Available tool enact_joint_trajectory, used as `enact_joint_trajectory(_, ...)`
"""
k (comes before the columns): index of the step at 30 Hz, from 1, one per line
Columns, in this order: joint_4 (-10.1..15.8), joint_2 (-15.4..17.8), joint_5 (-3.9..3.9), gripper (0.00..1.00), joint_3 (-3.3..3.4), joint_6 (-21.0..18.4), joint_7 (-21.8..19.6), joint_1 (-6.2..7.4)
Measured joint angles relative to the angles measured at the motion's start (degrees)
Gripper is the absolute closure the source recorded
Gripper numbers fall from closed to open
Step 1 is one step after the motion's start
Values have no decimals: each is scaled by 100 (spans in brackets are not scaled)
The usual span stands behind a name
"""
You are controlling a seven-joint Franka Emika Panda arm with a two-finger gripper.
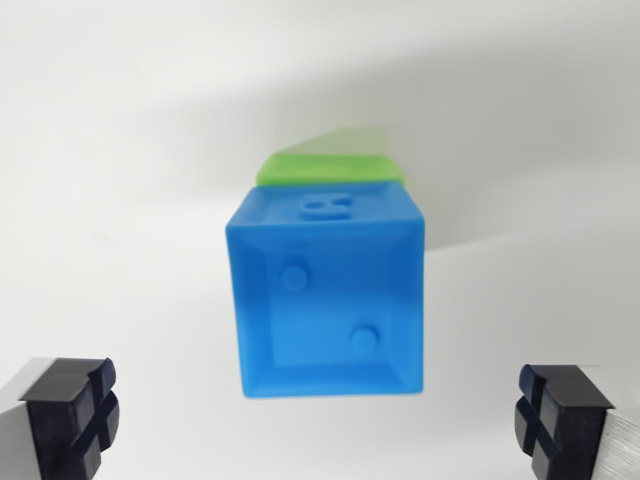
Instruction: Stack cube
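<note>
A: Blue plastic fills the middle of our wrist view: the blue cube (326, 292), hollow-faced toward the camera, with two raised studs inside its recess and a small moulded mark on its upper face. We note a slight blur over the whole frame.

B: And the green cube (328, 167)? We only see a strip of it.

A: Correct. It shows as a green band just above the blue one's top edge, touching it in the picture. Whether the blue cube sits on it or merely in front of it, we cannot tell from this one view. The white table (120, 150) surrounds both.

B: Finger state?

A: We record the gripper (320, 415) spread wide. One dark pad (72, 415) sits at the wrist view's lower left, the other at the lower right, each well apart from the blue cube. Nothing is pinched between them.

B: The relation that matters for the coming move?

A: The blue cube lies between the two pads laterally, roughly centred, but ahead of them, higher in the frame. Its faces run nearly square to the line joining the pads, with a slight twist at most. Our judgement: if a grasp is intended, a straight advance should bring the pads onto opposite side faces without much rotation. If the stack is already made, we are simply clear of it.
</note>
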State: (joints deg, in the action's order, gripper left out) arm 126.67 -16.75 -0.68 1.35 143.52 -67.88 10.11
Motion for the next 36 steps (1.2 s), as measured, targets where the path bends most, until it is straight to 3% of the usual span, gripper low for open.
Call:
enact_joint_trajectory(18, -182, 798, 22, 0, 2, -975, -14, 0)
enact_joint_trajectory(36, -634, 1383, 34, 0, 2, -2004, -25, 0)
